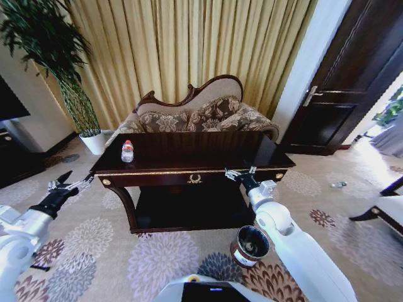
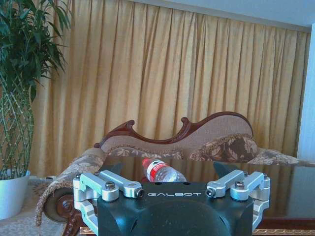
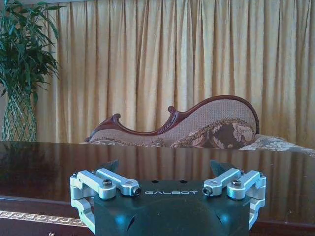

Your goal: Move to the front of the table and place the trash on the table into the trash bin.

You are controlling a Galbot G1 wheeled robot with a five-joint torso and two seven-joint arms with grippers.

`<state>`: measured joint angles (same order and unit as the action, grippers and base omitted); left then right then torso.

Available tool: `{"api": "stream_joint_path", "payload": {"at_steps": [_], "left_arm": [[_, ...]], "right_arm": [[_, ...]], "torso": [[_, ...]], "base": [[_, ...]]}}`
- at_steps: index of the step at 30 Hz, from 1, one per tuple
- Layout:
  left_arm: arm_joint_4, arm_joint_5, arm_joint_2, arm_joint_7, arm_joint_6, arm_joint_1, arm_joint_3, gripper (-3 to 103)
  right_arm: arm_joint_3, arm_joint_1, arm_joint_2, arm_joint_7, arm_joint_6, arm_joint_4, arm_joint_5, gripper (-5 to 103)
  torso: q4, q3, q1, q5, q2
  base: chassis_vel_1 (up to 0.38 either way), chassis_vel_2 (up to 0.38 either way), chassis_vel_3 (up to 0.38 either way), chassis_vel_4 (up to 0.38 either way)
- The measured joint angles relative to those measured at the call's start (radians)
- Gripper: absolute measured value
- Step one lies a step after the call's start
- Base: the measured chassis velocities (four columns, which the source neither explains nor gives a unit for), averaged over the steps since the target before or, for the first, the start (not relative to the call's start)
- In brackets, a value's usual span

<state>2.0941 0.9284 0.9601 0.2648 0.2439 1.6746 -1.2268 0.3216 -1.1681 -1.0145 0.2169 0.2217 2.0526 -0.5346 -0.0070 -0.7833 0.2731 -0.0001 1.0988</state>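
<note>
The gold curtain [image 1: 189,44] hangs across the whole back of the room, and in front of it stands the carved-back patterned sofa [image 1: 201,113], with a tall potted plant [image 1: 56,56] in a white pot at the robot's left. Just before the sofa stands the table [image 1: 208,151], dark and glossy, with gold trim along its front rail and a gold wreath emblem [image 1: 194,178] at the middle of that rail; a lower shelf shows beneath. The trash bin [image 1: 250,246], round and dark with a pale label on its side, stands on the flowered carpet in front of the table, toward the robot's right and just beside the right forearm; its label is too small to read. The bottle [image 1: 127,151], clear with a red cap and a red and white label whose print cannot be read, lies on its side on the tabletop near the left end. The left gripper [image 1: 70,184] is held out level beyond the table's left front corner, apart from it, its fingers spread wide and holding nothing. The right gripper [image 1: 240,172] reaches forward to the front rail right of the emblem, fingers likewise spread and empty. Both wrist views show "GALBOT" printed in white on the black gripper bodies.
</note>
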Motion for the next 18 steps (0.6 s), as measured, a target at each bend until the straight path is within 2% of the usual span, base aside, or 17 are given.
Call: {"api": "stream_joint_path", "payload": {"at_steps": [18], "left_arm": [[0.001, 0.000, 0.004, 0.012, -0.005, 0.002, -0.007, 100]], "right_arm": [[-0.001, -0.009, 0.003, 0.000, -0.001, 0.003, 0.002, 100]], "torso": [[0.0000, 0.000, 0.000, 0.0000, 0.000]], "base": [[-0.089, 0.090, 0.092, -0.091]]}}
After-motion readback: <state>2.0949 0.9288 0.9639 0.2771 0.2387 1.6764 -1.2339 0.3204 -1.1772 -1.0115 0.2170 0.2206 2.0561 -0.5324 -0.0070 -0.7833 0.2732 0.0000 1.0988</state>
